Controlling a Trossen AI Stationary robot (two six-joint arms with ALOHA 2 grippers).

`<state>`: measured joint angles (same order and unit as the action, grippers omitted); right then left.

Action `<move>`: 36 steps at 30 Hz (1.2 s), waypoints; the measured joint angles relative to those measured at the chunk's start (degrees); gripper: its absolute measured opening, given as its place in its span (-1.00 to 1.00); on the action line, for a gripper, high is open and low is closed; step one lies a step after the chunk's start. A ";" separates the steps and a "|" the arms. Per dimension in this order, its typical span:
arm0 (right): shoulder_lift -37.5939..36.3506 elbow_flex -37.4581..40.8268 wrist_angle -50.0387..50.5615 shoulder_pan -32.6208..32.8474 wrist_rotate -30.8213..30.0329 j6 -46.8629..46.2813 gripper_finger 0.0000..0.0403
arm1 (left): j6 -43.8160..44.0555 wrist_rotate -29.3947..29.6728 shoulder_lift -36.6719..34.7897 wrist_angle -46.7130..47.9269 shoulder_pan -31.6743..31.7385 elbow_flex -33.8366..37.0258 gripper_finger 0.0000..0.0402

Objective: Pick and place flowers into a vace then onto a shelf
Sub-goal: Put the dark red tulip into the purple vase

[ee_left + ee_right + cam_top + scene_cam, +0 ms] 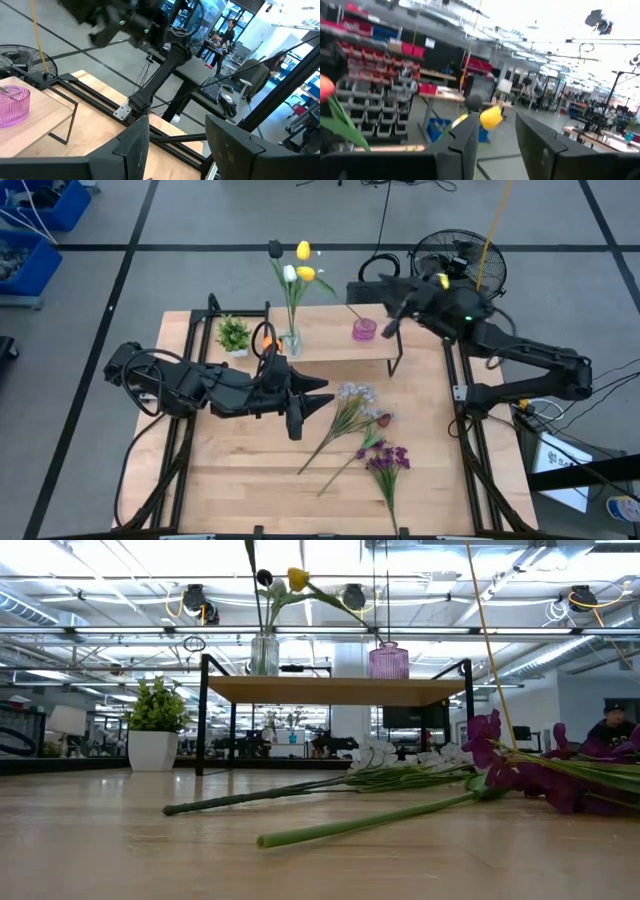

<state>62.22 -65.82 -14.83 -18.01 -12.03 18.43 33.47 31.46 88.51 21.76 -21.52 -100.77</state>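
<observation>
1. The shelf (330, 343) stands at the tabletop's far edge, carrying a clear vase (291, 340) with yellow and white tulips (300, 262) at its left end and a pink vase (364, 330) near its right end.
2. Loose flowers (372, 442) lie on the tabletop (240, 470) near its middle.
3. The left gripper (322, 395) hovers beside them, jaws half open and empty.
4. The right gripper (392, 317) hangs above the shelf's right end, fingers apart, holding nothing.
</observation>
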 joint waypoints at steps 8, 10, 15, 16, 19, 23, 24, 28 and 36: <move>-10.22 -0.02 12.55 4.49 13.43 -7.22 -0.38 | 0.00 0.00 0.00 -0.04 0.00 0.00 -0.02; -12.04 -0.02 18.83 5.63 22.18 -14.75 -0.38 | 0.00 0.00 0.00 -0.04 -0.02 0.00 -0.02; -13.97 -0.01 34.86 9.28 30.11 -29.37 -0.33 | 0.28 0.00 0.00 -0.06 0.00 0.00 -0.02; -13.95 0.35 37.80 10.11 29.89 -29.75 -0.32 | 0.29 0.00 0.00 -0.06 0.00 0.00 -0.02; -13.31 4.48 41.50 12.74 28.22 -32.90 -0.26 | 0.85 0.04 0.00 -0.10 0.02 0.00 -0.02; -12.27 14.49 37.62 16.26 30.17 -41.07 -0.14 | 1.56 0.06 0.00 -0.11 0.11 0.00 -0.02; -12.08 16.90 36.57 17.16 30.29 -43.03 -0.11 | 1.63 0.07 0.00 -0.11 0.11 0.00 -0.02; -12.00 25.17 36.58 19.18 30.26 -49.02 -0.01 | 2.61 0.07 0.00 -0.08 0.11 0.00 -0.02; -12.00 37.46 31.22 21.24 30.37 -70.71 0.00 | 3.30 0.11 0.00 2.16 0.11 0.00 -0.02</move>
<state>50.22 -28.36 16.39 3.22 18.34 -52.28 36.78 31.57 88.51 23.92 -21.41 -100.77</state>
